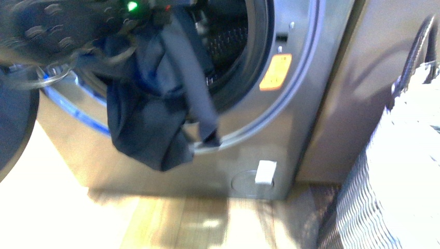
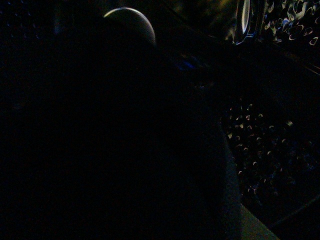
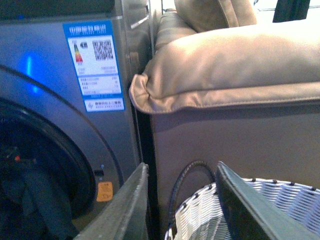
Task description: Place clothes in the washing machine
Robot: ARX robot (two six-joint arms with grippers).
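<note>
Now | clothes [image 1: 155, 119] drape washing machine [image 1: 290, 129] rim | right pincer [image 3: 182, 169] well apart, spread

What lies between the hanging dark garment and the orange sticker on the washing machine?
The drum opening and its black rubber seal, seen in the front view.

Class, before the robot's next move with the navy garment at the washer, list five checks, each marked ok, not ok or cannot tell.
1. Washing machine opening exposed: ok.
2. Clothes fully inside the drum: not ok; much hangs out over the lower seal.
3. Left arm gripping the clothes: cannot tell; the left wrist view is dark and the front view is blurred.
4. Right gripper free: ok; open, nothing in it.
5. Right gripper clear of the opening: ok; it is by the white basket.
</note>
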